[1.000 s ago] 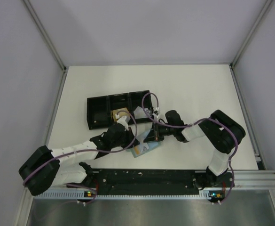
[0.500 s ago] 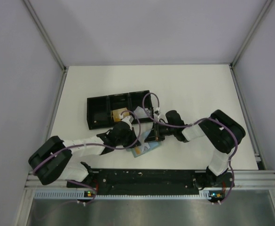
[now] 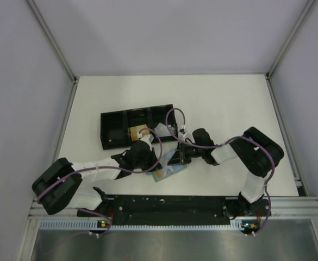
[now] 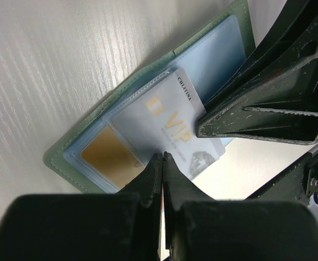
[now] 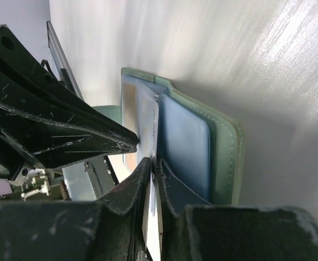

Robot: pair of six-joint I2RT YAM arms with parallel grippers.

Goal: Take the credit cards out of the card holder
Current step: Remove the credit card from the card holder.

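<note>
Card holder (image 4: 72, 160): pale green, lying open on the bench (image 4: 50, 54) beneath both sets of jaws.
Silvery card (image 4: 159, 114): partly out of its sleeve, pinched edge-on in the right jaws.
Left jaws: closed, empty, tips over that card.
Gold card (image 4: 107, 155): sleeved, just beside the left jaws.

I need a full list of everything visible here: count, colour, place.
card holder: one, pale green with blue sleeves, on the table
silver card: one, silvery-grey, partly out of the holder
gold card: one, tan-gold, in a holder pocket
tray: one, black, three compartments, behind the holder; holds a tan card and a pale thing
table: one, white
left end effector: one, black, shut and empty over the silver card
right end effector: one, black, shut on the same card
</note>
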